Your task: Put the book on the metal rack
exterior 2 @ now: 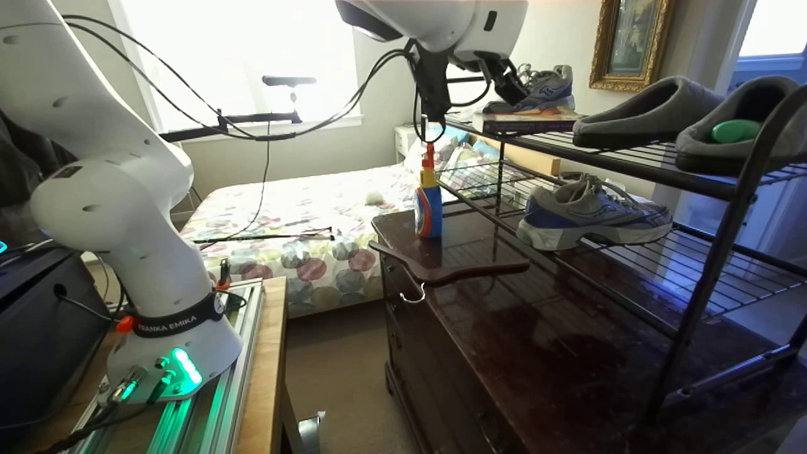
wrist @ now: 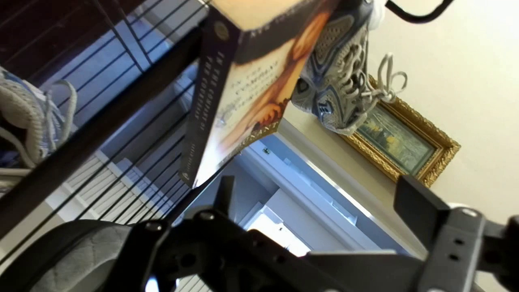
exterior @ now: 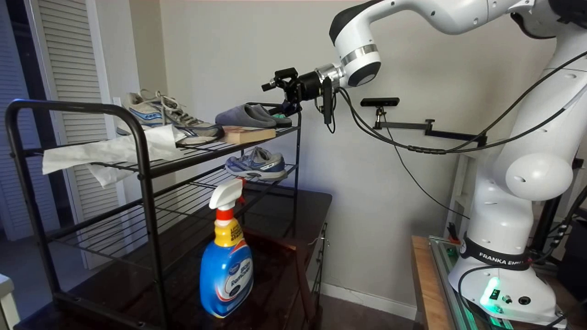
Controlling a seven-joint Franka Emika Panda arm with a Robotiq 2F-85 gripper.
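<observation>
Drawing the empty, wide-spread claw (wrist: 318, 198) straight back, clear of the slipper (wrist: 81, 251) at the wrist view's lower left, would seem wise, since the book (wrist: 243, 93) (upper middle there) already lies on the top shelf of the rack (wrist: 101, 121).

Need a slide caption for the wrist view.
Open, empty gripper; the book lies on the top tier of the metal rack, near a sneaker.

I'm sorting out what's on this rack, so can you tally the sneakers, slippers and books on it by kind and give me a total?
Sneakers: 2
Slippers: 2
Book: 1
Total: 5
</observation>
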